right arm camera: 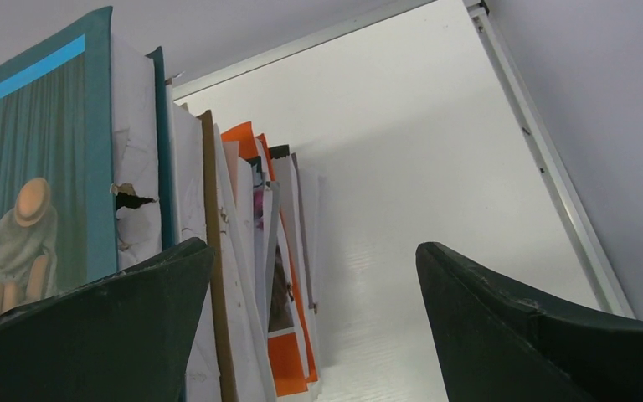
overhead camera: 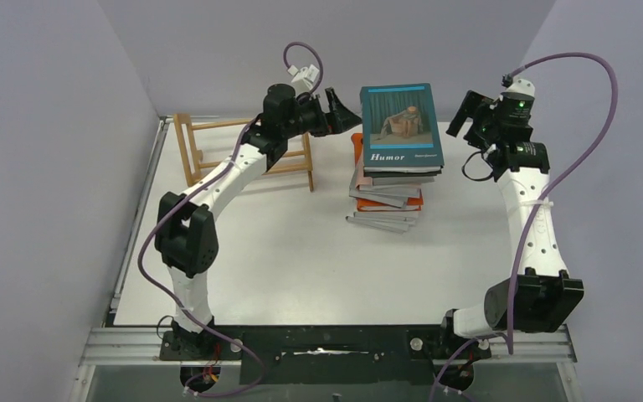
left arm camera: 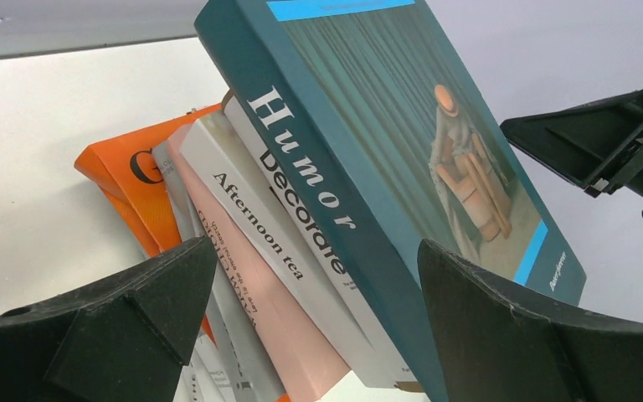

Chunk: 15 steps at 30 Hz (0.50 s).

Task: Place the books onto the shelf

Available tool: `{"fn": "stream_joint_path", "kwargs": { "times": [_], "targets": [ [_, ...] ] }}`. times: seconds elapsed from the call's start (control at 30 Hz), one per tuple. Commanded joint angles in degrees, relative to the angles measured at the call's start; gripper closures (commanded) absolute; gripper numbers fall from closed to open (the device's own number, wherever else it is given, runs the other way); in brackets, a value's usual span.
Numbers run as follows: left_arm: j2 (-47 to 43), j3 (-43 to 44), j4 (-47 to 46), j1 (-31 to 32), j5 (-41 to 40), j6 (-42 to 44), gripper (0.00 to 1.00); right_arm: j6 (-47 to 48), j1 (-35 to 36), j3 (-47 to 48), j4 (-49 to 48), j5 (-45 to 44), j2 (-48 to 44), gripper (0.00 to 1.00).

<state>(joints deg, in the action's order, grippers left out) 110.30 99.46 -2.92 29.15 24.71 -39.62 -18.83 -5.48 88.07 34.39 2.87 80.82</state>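
Observation:
The books lie in one slanted stack [overhead camera: 389, 188] at the table's middle back, with the large teal "Humor" [overhead camera: 402, 124] on top. The left wrist view shows the spines: "Humor" [left arm camera: 368, 109], white "Decorate" [left arm camera: 301, 209], white "Afternoon tea" [left arm camera: 251, 218], pink [left arm camera: 276, 327], orange [left arm camera: 126, 176]. My left gripper [overhead camera: 345, 110] [left arm camera: 316, 244] hangs open just left of the stack, holding nothing. To the right of the stack my right gripper [overhead camera: 460, 119] [right arm camera: 314, 247] is open and empty, facing the page edges of "Humor" [right arm camera: 42, 167]. The wooden shelf [overhead camera: 218, 151] stands at the back left, without books.
A metal rail [overhead camera: 138, 218] borders the white table [overhead camera: 301, 251] on the left; another [right arm camera: 552, 167] runs along the right. Grey walls close in on the back and sides. Purple cables [overhead camera: 603, 92] loop above both arms.

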Motion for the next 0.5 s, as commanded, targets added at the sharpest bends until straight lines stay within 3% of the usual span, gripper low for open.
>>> {"fn": "stream_joint_path", "kwargs": {
  "times": [0.0,0.47],
  "targets": [
    [1.34,5.29,-1.71,-0.3,1.92,-1.74,0.07,0.18,1.33,2.02,-1.62,1.12,0.64,0.02],
    [5.02,6.57,-7.81,-0.32,8.34,-6.84,0.07,0.59,4.6,2.52,-1.97,1.43,2.52,0.02]
  ]
}}
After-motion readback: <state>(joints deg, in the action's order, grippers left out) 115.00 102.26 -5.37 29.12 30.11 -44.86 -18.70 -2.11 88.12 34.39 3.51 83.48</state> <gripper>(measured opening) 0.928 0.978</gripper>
